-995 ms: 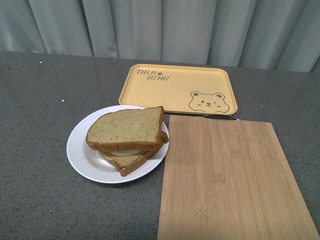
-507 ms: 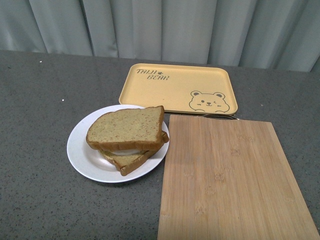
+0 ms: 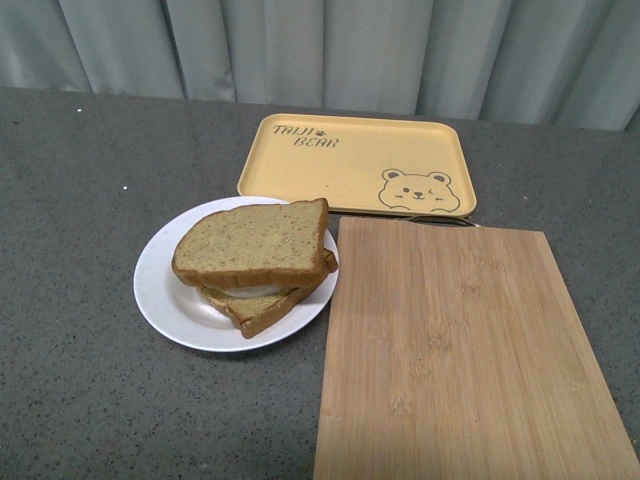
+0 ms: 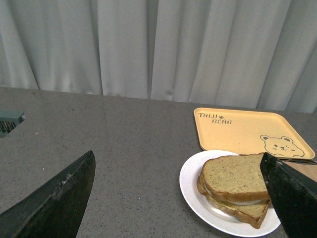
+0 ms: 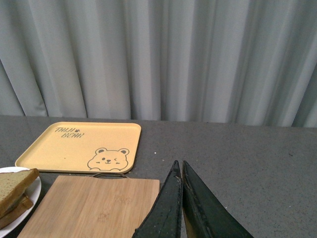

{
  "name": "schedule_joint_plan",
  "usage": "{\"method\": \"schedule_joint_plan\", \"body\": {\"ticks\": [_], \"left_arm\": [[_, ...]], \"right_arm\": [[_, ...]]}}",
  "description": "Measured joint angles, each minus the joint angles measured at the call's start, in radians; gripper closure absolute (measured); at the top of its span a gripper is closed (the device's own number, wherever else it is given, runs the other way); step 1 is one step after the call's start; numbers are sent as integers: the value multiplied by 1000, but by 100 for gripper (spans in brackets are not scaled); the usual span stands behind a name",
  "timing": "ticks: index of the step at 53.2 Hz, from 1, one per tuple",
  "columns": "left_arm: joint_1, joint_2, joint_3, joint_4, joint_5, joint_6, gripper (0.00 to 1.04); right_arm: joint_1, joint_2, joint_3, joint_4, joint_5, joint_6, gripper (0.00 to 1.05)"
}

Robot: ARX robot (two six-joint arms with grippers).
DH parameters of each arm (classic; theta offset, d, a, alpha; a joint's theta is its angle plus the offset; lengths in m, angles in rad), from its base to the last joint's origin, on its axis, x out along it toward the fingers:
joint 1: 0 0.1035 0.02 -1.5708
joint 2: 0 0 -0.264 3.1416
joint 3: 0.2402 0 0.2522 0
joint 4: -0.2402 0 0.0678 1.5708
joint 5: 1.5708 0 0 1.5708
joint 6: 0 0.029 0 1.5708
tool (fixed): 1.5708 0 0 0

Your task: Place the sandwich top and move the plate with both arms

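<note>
The sandwich top (image 3: 252,243), a brown speckled slice, lies on a second slice with a white layer showing between them. Both rest on the round white plate (image 3: 155,290), left of centre on the grey table. Neither arm shows in the front view. In the left wrist view my left gripper (image 4: 177,156) is open, its black fingers (image 4: 59,198) spread wide. It hovers short of the plate (image 4: 190,183) and the sandwich top (image 4: 234,176), holding nothing. My right gripper (image 5: 180,163) is shut and empty, over the table beside the board. The plate (image 5: 35,191) and sandwich top (image 5: 12,182) lie well off to its side.
A bamboo cutting board (image 3: 450,350) lies right of the plate, its edge close to the plate's rim. Behind both sits a yellow bear tray (image 3: 340,165), empty. Grey curtains close off the back. Bare grey table stretches left of the plate.
The whole scene sits slightly higher in the front view than before. Sandwich, plate, tray and board keep their places relative to one another.
</note>
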Motion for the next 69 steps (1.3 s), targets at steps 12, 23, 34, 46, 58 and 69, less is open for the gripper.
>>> {"method": "schedule_joint_plan", "body": {"ticks": [12,23,34,46,58,69], "left_arm": [[0,0,0,0,0,0,7],[0,0,0,0,0,0,7],[0,0,0,0,0,0,7],[15,447,96,-35,157,-308,7],[12,1077,219,294,204,-578,7],[13,1611,337,475,256,-772,7]], "right_arm": [[0,-163,0,-168,-2,0,104],[0,-164,0,-170,-2,-2,87],[0,-164,0,-170,-2,-1,51],[0,-164,0,-170,-2,-1,11],[0,-164,0,-170,-3,-1,9],[0,-164,0,-170,-3,-1,9]]}}
